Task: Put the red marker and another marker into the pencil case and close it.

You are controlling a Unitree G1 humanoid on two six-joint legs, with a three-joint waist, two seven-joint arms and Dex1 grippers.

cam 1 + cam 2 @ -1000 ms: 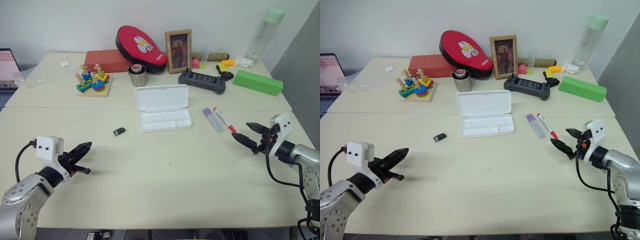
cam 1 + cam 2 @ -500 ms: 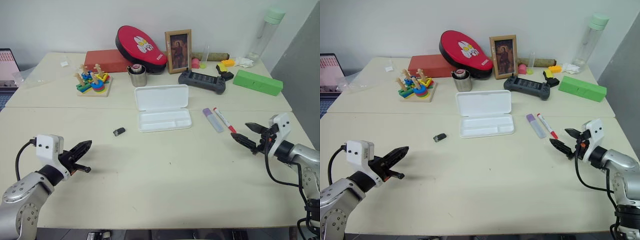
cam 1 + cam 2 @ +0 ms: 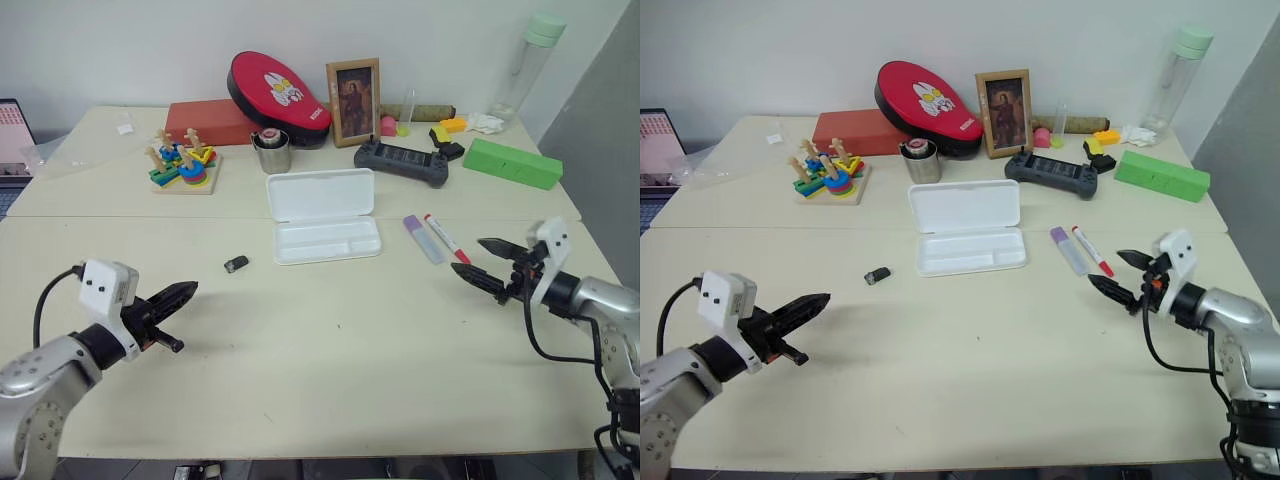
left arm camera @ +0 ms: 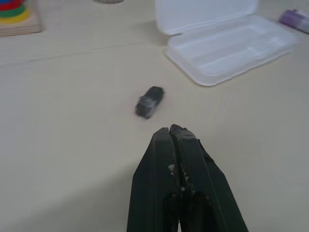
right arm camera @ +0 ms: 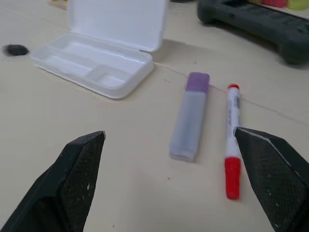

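Note:
The white pencil case (image 3: 322,220) lies open at the table's middle, lid tipped back, tray empty. To its right lie the purple-capped marker (image 3: 424,238) and the slim red marker (image 3: 442,236), side by side. My right gripper (image 3: 484,262) hovers open just right of them, fingers pointing at the pair; in the right wrist view the red marker (image 5: 232,137) and purple marker (image 5: 189,114) lie between its spread fingertips. My left gripper (image 3: 186,292) is shut and empty at the near left, above the table, aimed toward a small dark grey stub (image 4: 149,101).
At the back stand a wooden ring toy (image 3: 182,166), a metal cup (image 3: 270,152), a red pouch (image 3: 277,89), a framed picture (image 3: 353,100), a black game controller (image 3: 403,162), a green box (image 3: 512,164) and a tall bottle (image 3: 528,60).
Both grippers have risen a little and drifted inward toward the table's middle. The right one now sits closer to the two markers. Nothing on the table has moved.

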